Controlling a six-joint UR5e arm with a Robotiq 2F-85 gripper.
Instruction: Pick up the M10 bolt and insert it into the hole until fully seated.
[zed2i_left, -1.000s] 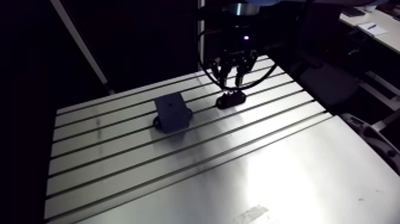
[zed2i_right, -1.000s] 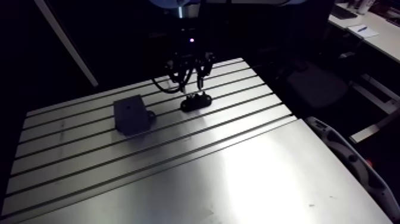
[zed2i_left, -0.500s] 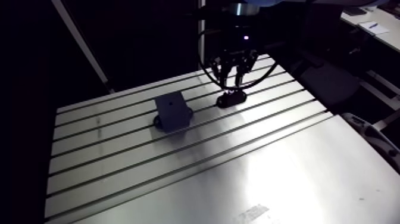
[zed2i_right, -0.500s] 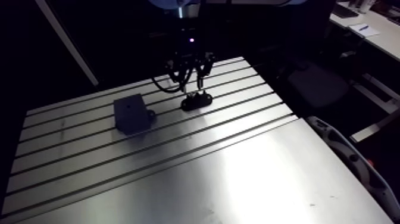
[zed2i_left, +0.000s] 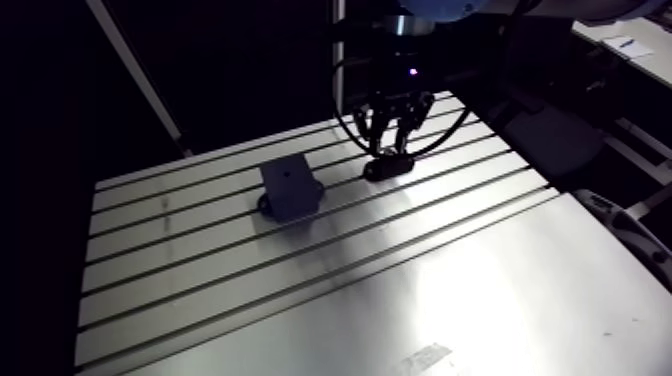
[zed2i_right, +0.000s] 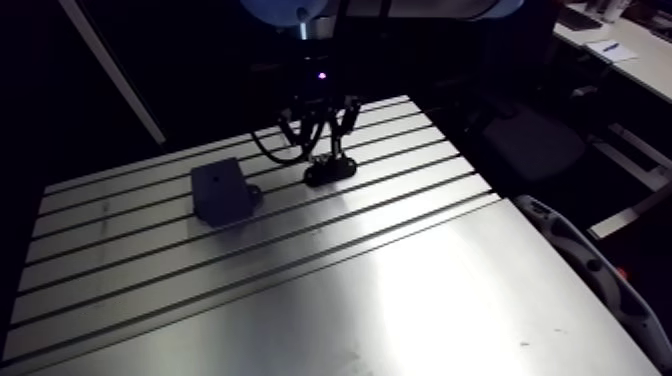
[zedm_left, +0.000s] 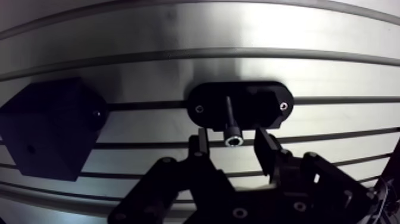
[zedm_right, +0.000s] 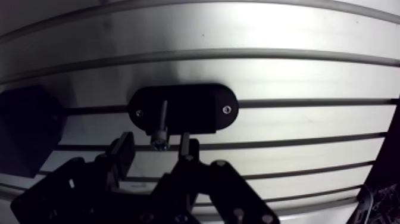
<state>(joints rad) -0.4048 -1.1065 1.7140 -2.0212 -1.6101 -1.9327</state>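
Near the table's (zedm_left: 178, 36) far edge, the bolt (zedm_left: 230, 116) is seen standing in an oval black holder (zedm_left: 259, 101). Its head is framed by the gripper (zedm_left: 232, 139), whose fingers (zedm_left: 203, 143) are spread apart and clear of it on either side. A black block (zedm_left: 47, 128) is set just beside the holder.

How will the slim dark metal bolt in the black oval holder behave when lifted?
The slim dark bolt looks rigid metal: probably stiff, heavy for its size. Its smooth round head could slip between the open gripper's fingers. Upright in the black oval holder, it should lift straight out; lying loose, it would likely roll.
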